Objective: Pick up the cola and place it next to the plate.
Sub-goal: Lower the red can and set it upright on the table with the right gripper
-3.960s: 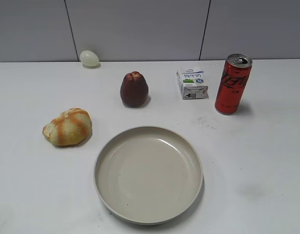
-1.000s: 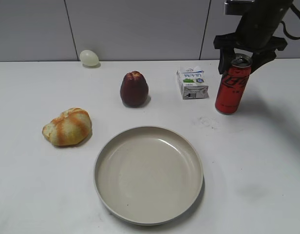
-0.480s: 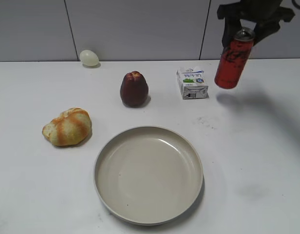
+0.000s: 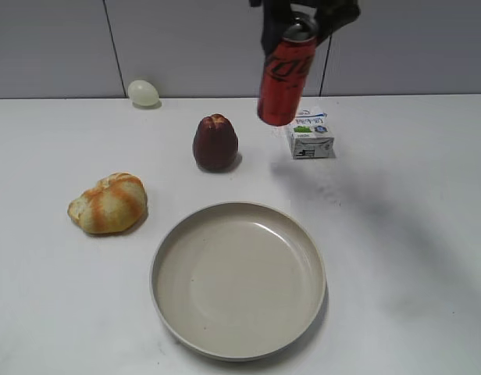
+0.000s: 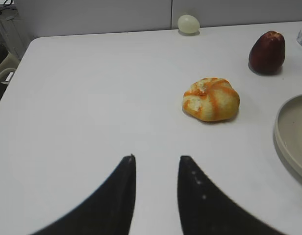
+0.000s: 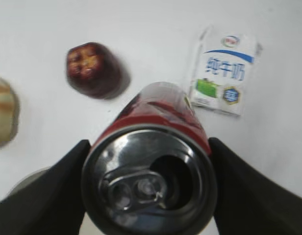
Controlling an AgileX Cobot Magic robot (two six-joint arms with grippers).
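Note:
The cola (image 4: 284, 78), a tall red can with a silver top, hangs in the air above the table's back middle, slightly tilted. My right gripper (image 4: 301, 22) is shut on its top; the right wrist view shows the can's open top (image 6: 149, 181) between the two black fingers. The beige plate (image 4: 166, 242) lies at the front middle, well below and in front of the can; its rim also shows in the left wrist view (image 5: 283, 142). My left gripper (image 5: 156, 159) is partly open and empty, high over bare table at the left.
A white milk carton (image 4: 308, 133) stands just right of the lifted can. A dark red fruit (image 4: 215, 143) stands to its left. A bread roll (image 4: 108, 203) lies left of the plate. A pale egg (image 4: 143, 93) sits at the back wall.
My right gripper closed on the cola, lifted it off the table at the back right, and has carried it left, past the milk carton. The left arm has not moved.

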